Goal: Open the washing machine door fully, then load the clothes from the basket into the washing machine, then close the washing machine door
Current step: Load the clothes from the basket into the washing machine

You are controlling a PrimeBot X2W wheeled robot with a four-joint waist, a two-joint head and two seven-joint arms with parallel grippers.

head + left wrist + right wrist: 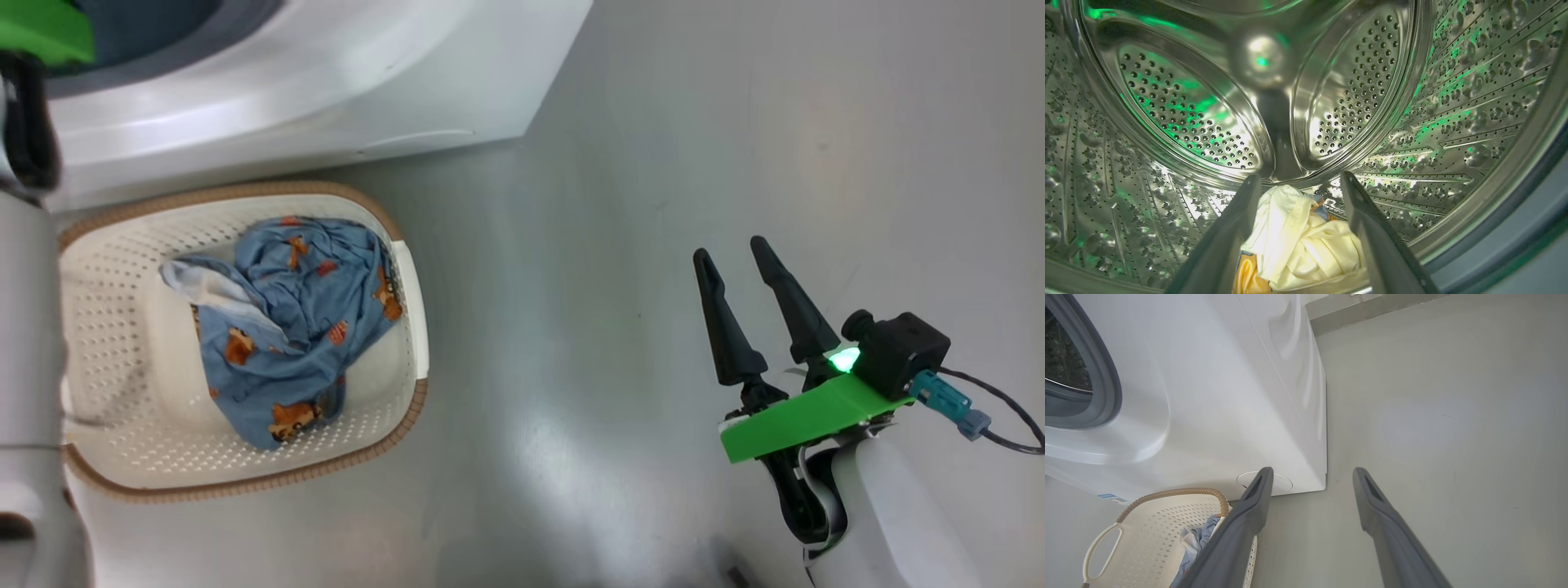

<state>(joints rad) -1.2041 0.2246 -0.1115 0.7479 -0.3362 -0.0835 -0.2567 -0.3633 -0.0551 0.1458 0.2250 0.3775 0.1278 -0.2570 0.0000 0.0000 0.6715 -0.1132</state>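
Inside the steel drum (1167, 102), the left pincer (1301, 176) stands wide open, a crumpled cream garment (1298, 241) lying low between its fingers. Outside, a blue garment with orange prints (286, 327) sits in the cream basket (114, 327) on the floor (612, 245), just before the white washing machine (326, 82). The right pincer (731, 249) hangs wide open and empty above the floor, well apart from the basket
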